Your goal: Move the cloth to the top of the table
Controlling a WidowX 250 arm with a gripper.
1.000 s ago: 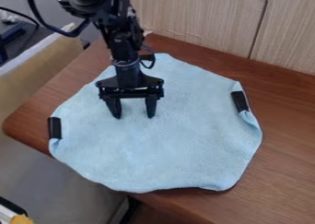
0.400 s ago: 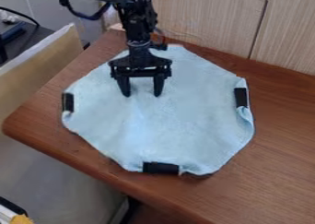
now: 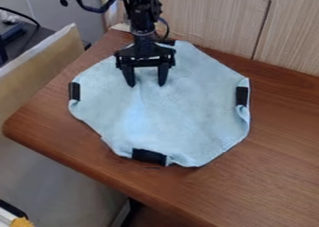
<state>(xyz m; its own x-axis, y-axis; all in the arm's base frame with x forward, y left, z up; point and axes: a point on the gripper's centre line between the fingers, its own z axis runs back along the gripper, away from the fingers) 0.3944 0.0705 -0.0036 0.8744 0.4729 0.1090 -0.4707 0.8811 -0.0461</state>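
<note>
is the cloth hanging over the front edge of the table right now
No, the light blue cloth lies wholly on the wooden table, with bare wood between it and the front edge.

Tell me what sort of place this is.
Probably an office or lab corner: a robot gripper over a cloth on a wooden table, with wood-grain panelling behind and a dark desk beyond.

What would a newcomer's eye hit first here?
The big light-blue, roughly octagonal cloth, spread across the brown wooden table, with dark rectangular patches at its left, right and near edges. Next, the black two-finger gripper, hanging from the top of the view over the cloth's far part, fingers apart.
</note>
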